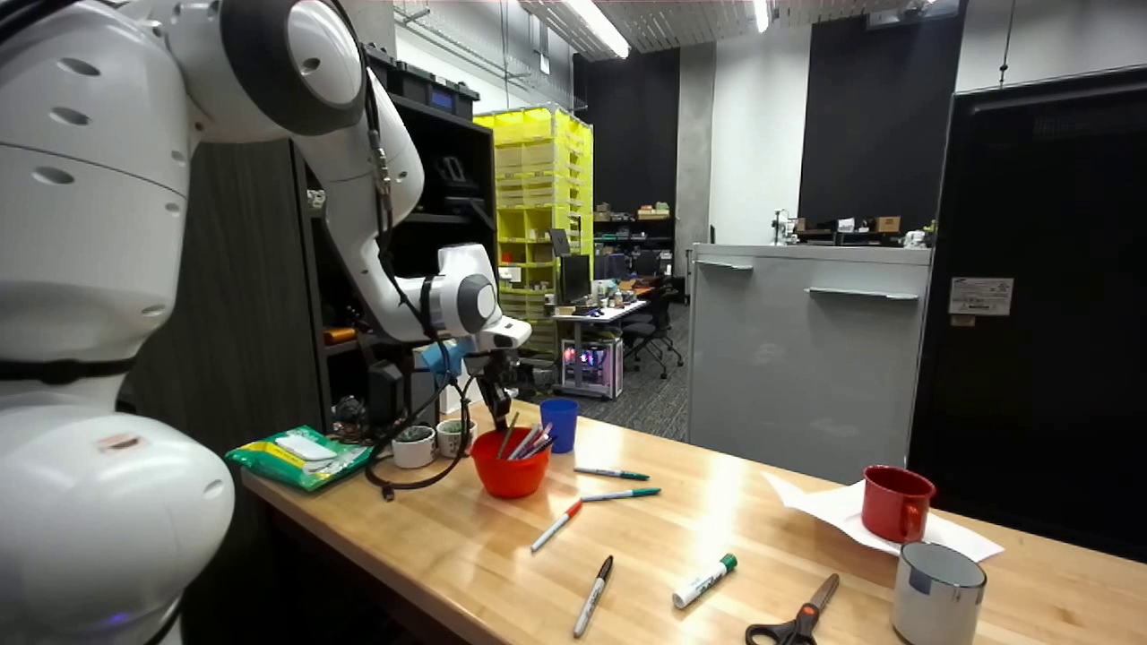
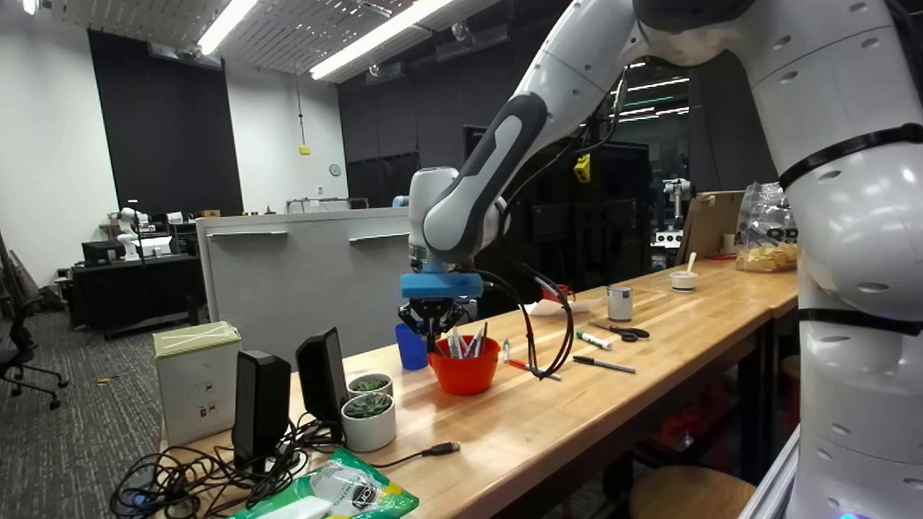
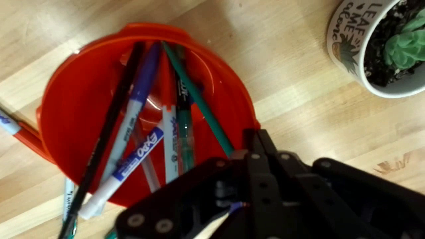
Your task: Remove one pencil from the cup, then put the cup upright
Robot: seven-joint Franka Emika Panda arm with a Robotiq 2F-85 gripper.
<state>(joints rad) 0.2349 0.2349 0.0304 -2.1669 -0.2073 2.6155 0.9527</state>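
I can read "EXPO" on the blue-and-white marker at eight o'clock in the wrist view. At two o'clock, the white plant pot says "LEAF ME alone".

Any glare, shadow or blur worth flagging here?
In an exterior view, glare whitens part of the table; in both exterior views, the ceiling lights are blown out; in the wrist view, small glints inside the red-orange cup, a soft shadow beside it, the gripper dark and slightly soft, EXPO lettering on a marker legible.

Arm is bent, wrist dn, jaws clsd.
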